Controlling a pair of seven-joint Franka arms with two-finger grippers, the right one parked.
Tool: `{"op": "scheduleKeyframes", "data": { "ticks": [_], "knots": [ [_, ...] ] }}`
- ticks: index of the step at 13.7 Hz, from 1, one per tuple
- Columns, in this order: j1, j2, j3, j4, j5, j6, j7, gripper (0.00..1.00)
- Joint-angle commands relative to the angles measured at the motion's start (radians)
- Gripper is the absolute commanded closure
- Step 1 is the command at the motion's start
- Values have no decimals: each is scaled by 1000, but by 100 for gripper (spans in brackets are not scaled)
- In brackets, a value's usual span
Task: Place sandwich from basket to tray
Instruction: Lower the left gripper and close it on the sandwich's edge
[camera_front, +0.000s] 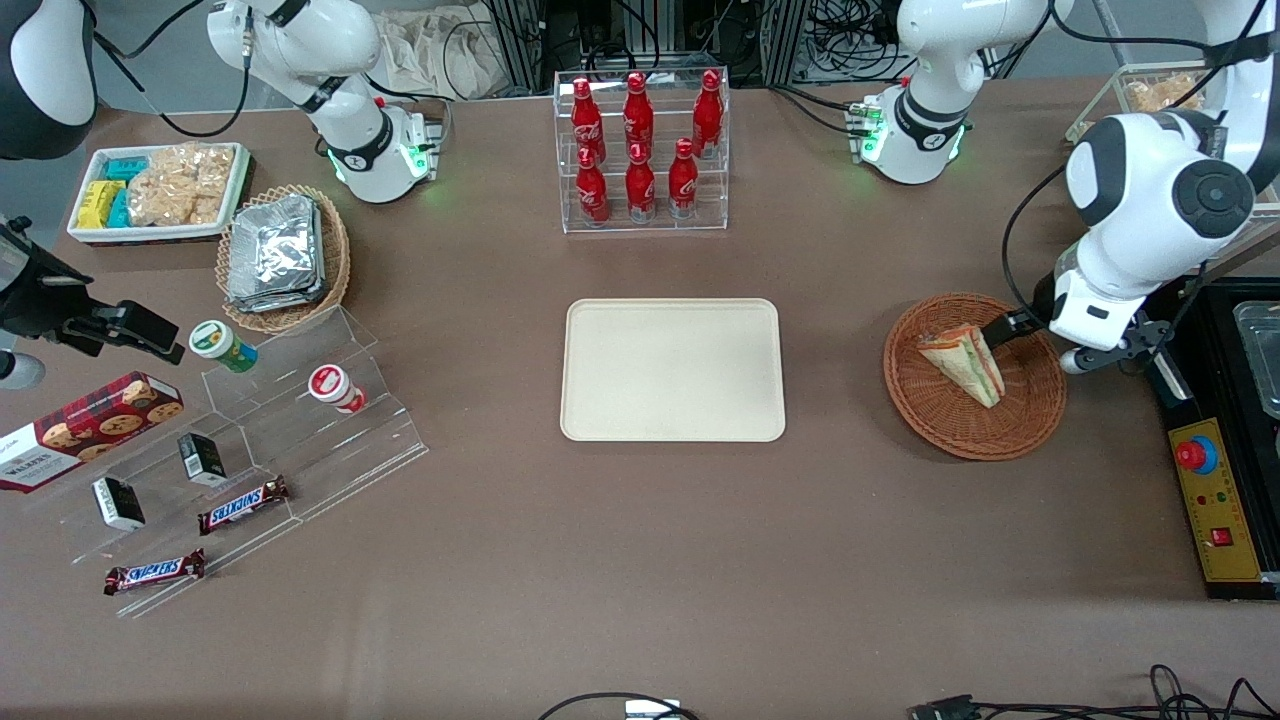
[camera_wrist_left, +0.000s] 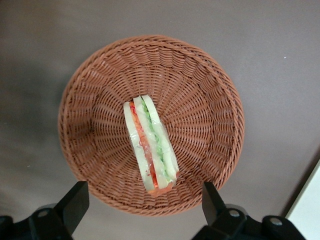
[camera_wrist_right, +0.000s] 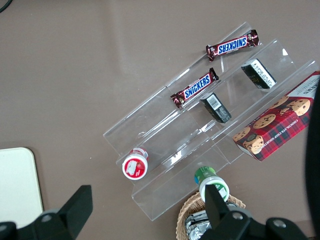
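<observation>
One sandwich (camera_front: 965, 362), two baskets (camera_front: 974, 425), one tray (camera_front: 672, 369) on the brown desk (camera_front: 640, 560). Six red bottles (camera_front: 640, 140) in a clear rack, farther from the front camera than the tray. Two Snickers bars (camera_front: 243, 505), toward the parked arm's end.

Sandwich lying in the basket near the tool, on the weave. Long axis angled across the basket floor: broad end toward the rim near the tool, narrow end toward the rim nearest the front camera. Three pale bread slices with red and green filling between them, seen edge-on from the wrist (camera_wrist_left: 150, 145).

Tool (camera_front: 1010, 328) poised over the basket rim, at the sandwich's broad end; jaws spread wide, gripping nothing. Only one dark finger visible from the front, the rest covered by the arm. In the wrist view, both fingers (camera_wrist_left: 75, 202) cut off by the frame edge, straddling the basket's width, clear of the sandwich.

Tray bare, well apart from the basket.
</observation>
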Motion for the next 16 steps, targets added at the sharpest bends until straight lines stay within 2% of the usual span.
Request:
{"op": "scheduleKeyframes", "data": {
  "ticks": [1,5,15,16],
  "knots": [
    [3,-12,-3,-71,-15,79,-16,0],
    [-2,17,-3,-172,-15,234,-51,0],
    [0,129,-3,-252,-15,448,-76,0],
    [0,130,-1,-252,-15,458,-76,5]
  ]
}}
